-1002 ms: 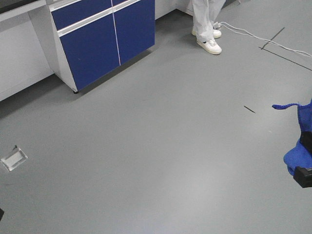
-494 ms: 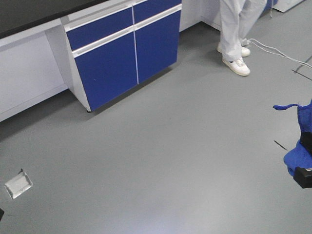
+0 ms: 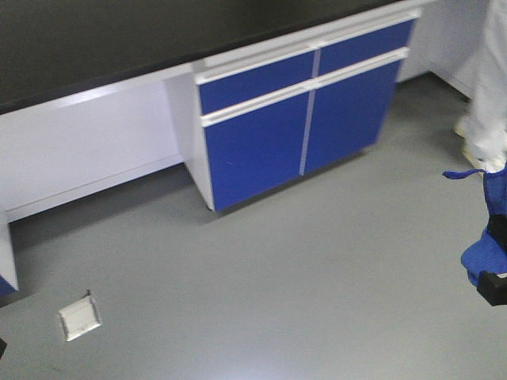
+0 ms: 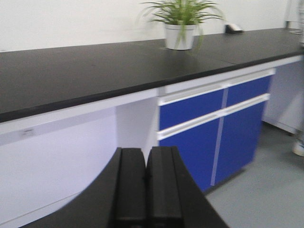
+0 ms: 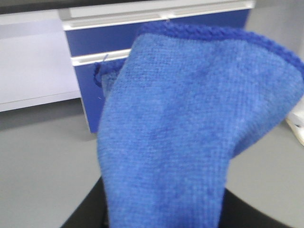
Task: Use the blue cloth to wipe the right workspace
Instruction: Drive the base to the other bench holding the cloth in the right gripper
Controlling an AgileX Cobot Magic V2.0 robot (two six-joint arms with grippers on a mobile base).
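Right hand (image 3: 494, 286) clenched on the blue cloth (image 5: 190, 133), bunched up over the grey floor (image 3: 277, 277) (thin corner poking left), left hand (image 4: 146, 159) pressed shut, empty, facing the blue cabinet (image 4: 209, 133)

A black counter (image 3: 119, 39) runs across the top from 9 to 1 o'clock. Beneath it, near 12 o'clock, stands a blue cabinet (image 3: 293, 127) with two drawers over two doors. A small pale plate (image 3: 79, 318) lies on the grey floor (image 3: 277, 301) at 8 o'clock. At 3 o'clock the blue cloth (image 3: 485, 252) hangs bunched around the black right gripper (image 3: 496, 265), its thin corner pointing left, with a white-clad leg (image 3: 491, 87) behind it.
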